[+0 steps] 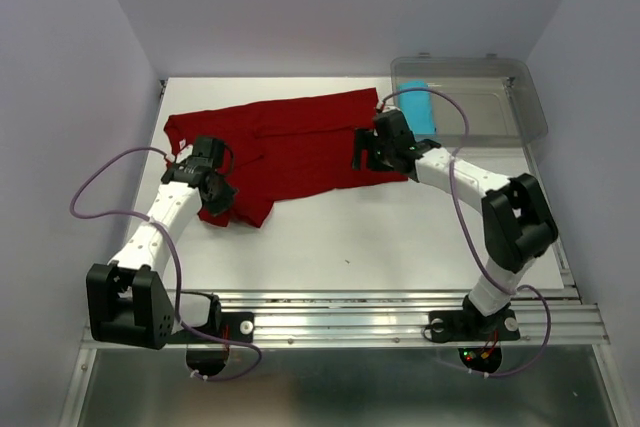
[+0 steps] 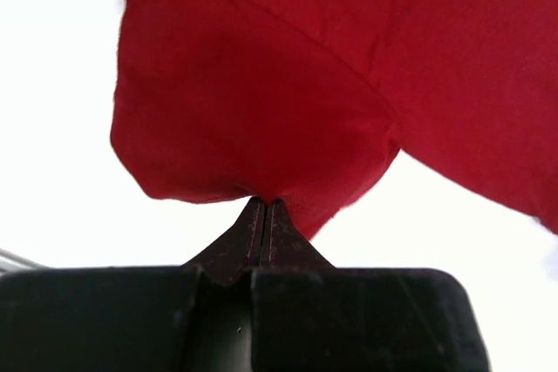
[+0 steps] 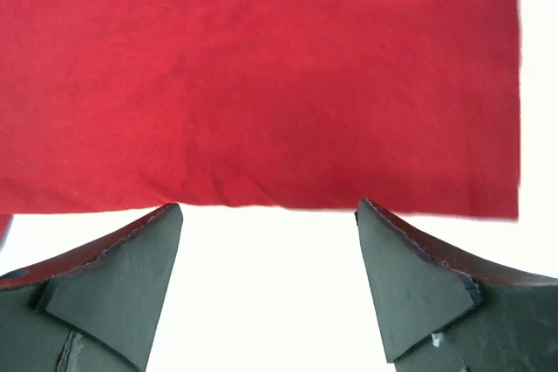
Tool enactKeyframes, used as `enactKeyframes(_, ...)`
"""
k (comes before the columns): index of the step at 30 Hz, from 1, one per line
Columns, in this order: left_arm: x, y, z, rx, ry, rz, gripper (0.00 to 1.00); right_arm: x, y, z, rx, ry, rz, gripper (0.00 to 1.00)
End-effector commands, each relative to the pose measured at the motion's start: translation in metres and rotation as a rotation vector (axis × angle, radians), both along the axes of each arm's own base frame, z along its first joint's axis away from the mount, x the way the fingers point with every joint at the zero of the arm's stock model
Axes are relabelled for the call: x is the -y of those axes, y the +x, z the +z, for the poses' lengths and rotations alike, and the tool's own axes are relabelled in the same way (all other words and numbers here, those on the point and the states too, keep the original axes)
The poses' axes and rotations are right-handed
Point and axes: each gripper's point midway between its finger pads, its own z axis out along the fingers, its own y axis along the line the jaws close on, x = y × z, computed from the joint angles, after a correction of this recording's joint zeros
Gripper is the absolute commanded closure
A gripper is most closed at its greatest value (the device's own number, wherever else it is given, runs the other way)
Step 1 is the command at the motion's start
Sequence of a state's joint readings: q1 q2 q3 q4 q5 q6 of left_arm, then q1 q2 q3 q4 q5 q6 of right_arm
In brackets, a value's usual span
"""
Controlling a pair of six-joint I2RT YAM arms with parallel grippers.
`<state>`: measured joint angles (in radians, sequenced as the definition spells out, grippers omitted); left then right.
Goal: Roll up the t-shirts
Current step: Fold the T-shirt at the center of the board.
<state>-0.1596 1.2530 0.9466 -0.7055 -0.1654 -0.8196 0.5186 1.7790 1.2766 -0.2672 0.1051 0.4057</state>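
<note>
The white table (image 1: 400,237) was the biggest thing. On it, toward 11 o'clock, lay the dark red t-shirt (image 1: 300,142). It was spread out mostly flat, with some folds and bumps on its 9 o'clock side. The clear plastic bin (image 1: 495,117) sat at the table's 2 o'clock corner, just beside the red shirt's 3 o'clock end. Inside the bin, at its 9 o'clock end, lay the blue t-shirt (image 1: 418,107), rolled up into a tight little roll. The left arm (image 1: 150,227) reached up from 7 o'clock to the red shirt's 8 o'clock corner. The right arm (image 1: 470,182) bent in from 5 o'clock to the shirt's 4 o'clock edge, near the bin. The left gripper (image 2: 264,202) was squeezed tight on the dark red t-shirt. Its jaws were pressed together and pinched a bit of the cloth, which puffed up above them. The right gripper (image 3: 268,208) had its jaws spread wide apart. It held nothing. The straight bottom edge of the red shirt ran right at its tips, and the white table showed between them.
</note>
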Motion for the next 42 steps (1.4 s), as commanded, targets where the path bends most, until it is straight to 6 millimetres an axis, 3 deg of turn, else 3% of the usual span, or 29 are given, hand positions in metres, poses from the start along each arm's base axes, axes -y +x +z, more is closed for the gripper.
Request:
enactKeyframes(1, -0.011, -0.014, 0.021, 0.024, 0.044, 0.001, 1.0, 0.023, -0.013, 0.021, 0.085, 0.13, -0.228, 0.14)
enactKeyframes(2, -0.011, -0.018, 0.023, 0.03, 0.041, -0.002, 1.0, 0.033, -0.03, -0.002, 0.035, 0.159, -0.309, 0.14)
enactKeyframes(3, -0.011, -0.02, 0.023, 0.032, 0.041, -0.002, 1.0, 0.036, -0.037, -0.004, 0.032, 0.195, -0.339, 0.14)
enactKeyframes(4, -0.011, -0.025, 0.023, 0.033, 0.036, -0.009, 1.0, 0.04, -0.037, 0.006, 0.062, 0.257, -0.369, 0.14)
enactKeyframes(7, -0.009, -0.033, 0.025, 0.045, 0.018, -0.015, 1.0, 0.054, -0.052, -0.015, 0.016, 0.326, -0.479, 0.14)
enactKeyframes(12, -0.008, -0.04, 0.023, 0.057, 0.008, -0.019, 1.0, 0.065, -0.053, -0.037, -0.03, 0.392, -0.585, 0.15)
enactKeyframes(16, -0.007, -0.041, 0.022, 0.062, 0.001, -0.024, 1.0, 0.073, -0.05, -0.043, -0.005, 0.422, -0.636, 0.19)
enactKeyframes(21, -0.008, -0.042, 0.024, 0.068, 0.005, -0.026, 1.0, 0.101, -0.037, -0.058, 0.02, 0.421, -0.716, 0.35)
enactKeyframes(30, -0.007, -0.037, 0.031, 0.084, 0.004, -0.029, 1.0, 0.098, -0.01, -0.074, 0.009, 0.414, -0.727, 0.54)
enactKeyframes(32, -0.007, -0.036, 0.033, 0.089, 0.001, -0.028, 1.0, 0.095, -0.006, -0.076, 0.008, 0.416, -0.725, 0.65)
enactKeyframes(35, -0.005, -0.034, 0.034, 0.089, -0.005, -0.03, 1.0, 0.089, -0.007, -0.075, -0.003, 0.439, -0.699, 0.97)
enactKeyframes(42, -0.002, -0.032, 0.035, 0.095, -0.02, -0.042, 1.0, 0.094, -0.02, -0.075, 0.004, 0.423, -0.68, 0.99)
